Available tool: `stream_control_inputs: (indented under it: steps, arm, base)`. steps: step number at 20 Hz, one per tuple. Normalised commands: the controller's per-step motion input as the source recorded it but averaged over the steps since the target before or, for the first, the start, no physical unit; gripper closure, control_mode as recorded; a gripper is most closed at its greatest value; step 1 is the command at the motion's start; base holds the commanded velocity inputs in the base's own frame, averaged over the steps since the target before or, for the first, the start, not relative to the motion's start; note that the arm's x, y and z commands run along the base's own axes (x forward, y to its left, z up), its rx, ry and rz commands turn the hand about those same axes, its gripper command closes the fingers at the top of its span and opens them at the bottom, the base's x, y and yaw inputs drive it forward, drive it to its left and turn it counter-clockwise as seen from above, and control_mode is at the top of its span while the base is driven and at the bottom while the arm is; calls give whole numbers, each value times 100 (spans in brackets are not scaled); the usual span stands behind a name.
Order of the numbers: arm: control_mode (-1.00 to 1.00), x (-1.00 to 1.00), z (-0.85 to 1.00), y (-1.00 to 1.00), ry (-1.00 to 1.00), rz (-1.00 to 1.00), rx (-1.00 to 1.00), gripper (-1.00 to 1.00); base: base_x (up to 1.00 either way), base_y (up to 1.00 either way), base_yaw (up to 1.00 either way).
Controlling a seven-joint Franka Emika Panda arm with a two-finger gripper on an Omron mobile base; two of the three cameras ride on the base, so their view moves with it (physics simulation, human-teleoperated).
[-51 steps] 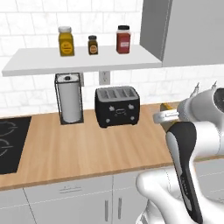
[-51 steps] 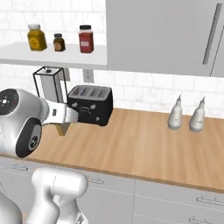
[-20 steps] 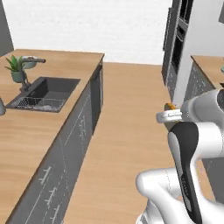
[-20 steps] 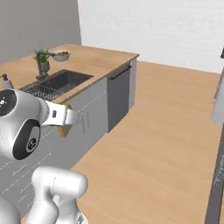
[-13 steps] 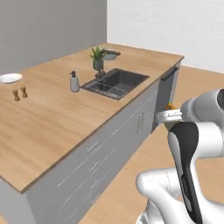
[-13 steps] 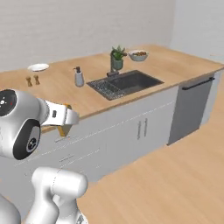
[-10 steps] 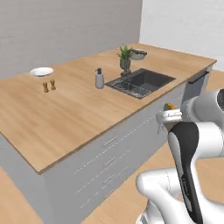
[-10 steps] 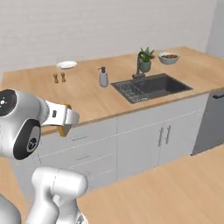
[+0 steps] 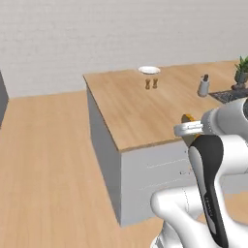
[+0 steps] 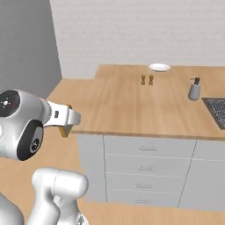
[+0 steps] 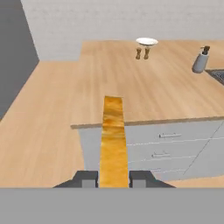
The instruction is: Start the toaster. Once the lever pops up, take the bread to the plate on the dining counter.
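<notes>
My gripper (image 11: 113,179) is clamped on the bread (image 11: 113,140). The plate (image 11: 146,41) sits well across the dining counter (image 11: 131,87); I worry a long reach might clip the shakers (image 11: 142,54) or shake the slice loose.

bread (image 11: 113,140): golden slice pinched edge-on in my claw (image 11: 113,178) | plate (image 11: 146,41): white, far end of worktop (image 11: 131,87)

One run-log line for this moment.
gripper: shut on golden-brown bread slice | small white plate: far edge of light-wood dining counter | bread not yet placed
</notes>
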Motion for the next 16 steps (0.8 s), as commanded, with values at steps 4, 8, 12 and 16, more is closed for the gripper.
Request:
stream_control_inputs:
  steps: [4,8,12,16]
  arm:
    - [100,0,0,0,0,0,0,100]
    - [100,0,0,0,0,0,0,100]
    - [100,0,0,0,0,0,0,100]
    - [100,0,0,0,0,0,0,100]
  base:
    - [8,98,67]
    - [28,77,25]
    - [68,66,-7]
    - [74,80,-26]
